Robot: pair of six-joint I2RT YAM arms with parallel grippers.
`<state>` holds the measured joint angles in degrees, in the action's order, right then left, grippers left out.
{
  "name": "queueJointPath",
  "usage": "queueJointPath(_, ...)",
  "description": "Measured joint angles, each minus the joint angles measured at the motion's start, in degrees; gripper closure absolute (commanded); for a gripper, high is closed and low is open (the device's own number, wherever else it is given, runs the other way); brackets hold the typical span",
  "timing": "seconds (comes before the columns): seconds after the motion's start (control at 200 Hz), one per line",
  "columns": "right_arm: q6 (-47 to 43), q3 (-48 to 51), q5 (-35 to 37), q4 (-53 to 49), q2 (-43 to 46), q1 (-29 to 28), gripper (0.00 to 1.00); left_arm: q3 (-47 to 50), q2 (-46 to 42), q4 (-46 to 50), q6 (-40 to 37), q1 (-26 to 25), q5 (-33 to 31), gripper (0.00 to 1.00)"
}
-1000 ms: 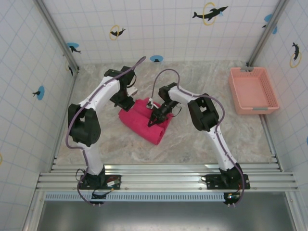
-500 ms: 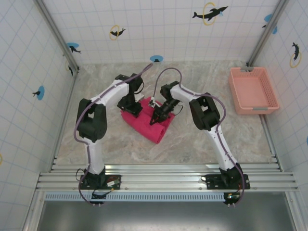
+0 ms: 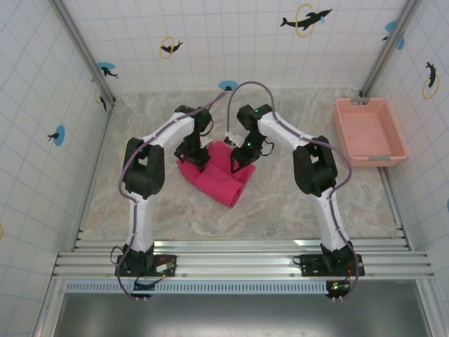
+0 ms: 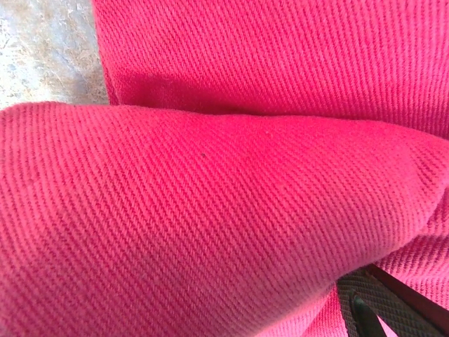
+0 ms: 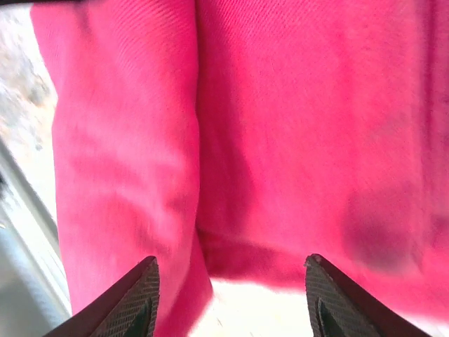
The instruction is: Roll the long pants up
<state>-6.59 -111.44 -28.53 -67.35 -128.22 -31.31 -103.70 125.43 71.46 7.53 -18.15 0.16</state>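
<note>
The long pants (image 3: 220, 180) lie as a bright pink-red rolled bundle in the middle of the marble table. My left gripper (image 3: 193, 152) is down on the bundle's far left end. In the left wrist view a thick fold of the pants (image 4: 210, 210) bulges right in front of the camera, and one dark finger (image 4: 373, 309) shows far out at the bottom right, so the jaws stand wide. My right gripper (image 5: 231, 303) is open at the far right end of the bundle, with the cloth's edge (image 5: 280, 126) just beyond its fingertips and nothing between them.
A pale pink plastic basket (image 3: 370, 133) stands at the right, against the tiled wall. Tiled walls close in the table at the back and both sides. Metal rails (image 3: 238, 263) run along the near edge by the arm bases.
My right gripper has opened, let go of the cloth and drawn back toward the far side. My left arm has swung right, onto the left end of the bundle.
</note>
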Motion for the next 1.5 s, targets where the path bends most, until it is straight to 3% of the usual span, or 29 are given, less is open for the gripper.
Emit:
queueJointPath(0.165,-2.08,9.55,14.16,4.66,12.2,-7.74,0.24,-0.87,0.61,0.79,-0.02,0.0,0.02,0.19)
queueJointPath(0.32,-2.19,18.51,22.47,11.72,17.16,-21.75,0.22,-1.6,1.11,1.36,-1.36,0.04,0.07,0.19)
queueJointPath(0.425,-1.79,23.26,26.71,16.72,17.18,-27.21,0.22,-1.86,1.33,1.57,-1.75,0.04,0.07,0.19)
queueJointPath(0.766,-4.13,30.53,43.1,30.99,14.88,-32.24,0.22,-2.49,1.75,1.79,-3.28,0.04,-0.17,0.19)
queueJointPath(0.976,-7.39,26.97,56.76,33.7,7.89,-33.11,0.26,-2.14,1.6,-0.61,-4.09,0.59,-2.1,0.19)
queueJointPath(1.026,-7.89,26.67,58.4,34.64,7.3,-33.0,0.31,-1.75,1.31,-1.33,-4.13,0.83,-2.21,0.19)
queueJointPath(1.141,-9.46,24.15,62.16,34.21,4.87,-32.61,0.72,-0.74,0.66,-2.45,-4.33,0.9,-2.62,0.19)
queueJointPath(1.221,-11.06,20.11,62.71,31.45,2.73,-31.85,0.87,-0.59,0.52,-3.45,-4.55,1.05,-3.74,0.18)
queueJointPath(1.371,-13.03,16.65,58.62,29.05,1.75,-29.53,0.93,-1.03,0.52,-4.66,-4.74,1.44,-4.5,0.16)
queueJointPath(1.501,-13.84,12.76,48.3,24.37,1.99,-25.97,0.95,-2.36,0.55,-3.96,-4.76,2.01,-4.09,0.13)
